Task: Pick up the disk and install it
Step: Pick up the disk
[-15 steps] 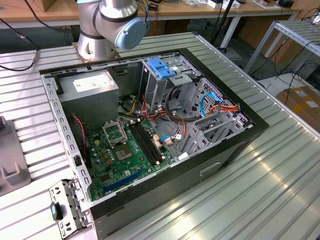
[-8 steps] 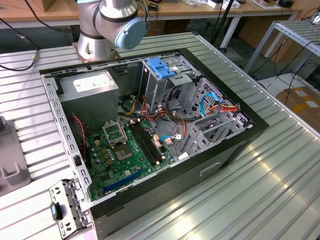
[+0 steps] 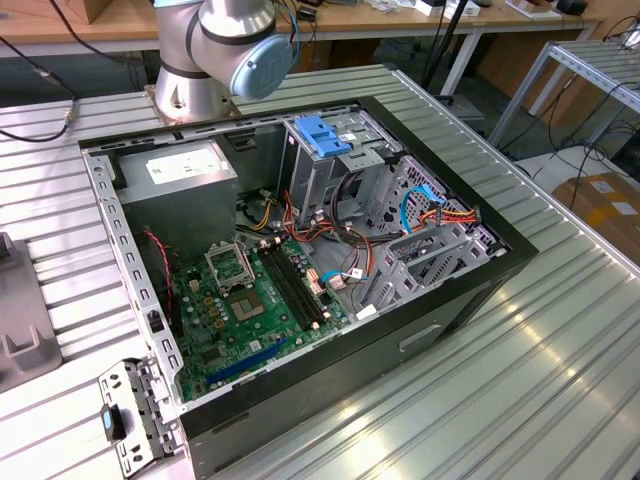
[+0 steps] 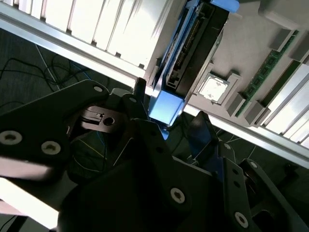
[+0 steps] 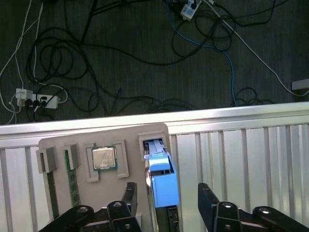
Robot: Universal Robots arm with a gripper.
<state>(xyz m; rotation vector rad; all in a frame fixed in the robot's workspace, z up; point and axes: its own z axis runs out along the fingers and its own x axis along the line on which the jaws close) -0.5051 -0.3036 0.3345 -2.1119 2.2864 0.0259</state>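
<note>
The disk (image 5: 161, 186), a dark drive in a bright blue carrier, stands on edge in a slot of a grey holder tray (image 5: 58, 145) on the slatted table. In the second wrist view the disk (image 4: 193, 48) runs away from the camera, its blue end nearest. My gripper (image 5: 166, 195) is open and straddles the disk. One black finger (image 5: 129, 193) is on each side, with a gap between each and the carrier. The gripper (image 4: 171, 113) sits right at the blue end in the second wrist view.
The tray also holds a processor chip (image 5: 103, 158) and a memory stick (image 5: 72, 183). Cables lie on the dark floor (image 5: 145, 58) past the table's edge. In the exterior view an open computer case (image 3: 450, 300) shows a drive cage with a light-blue latch (image 3: 325, 135).
</note>
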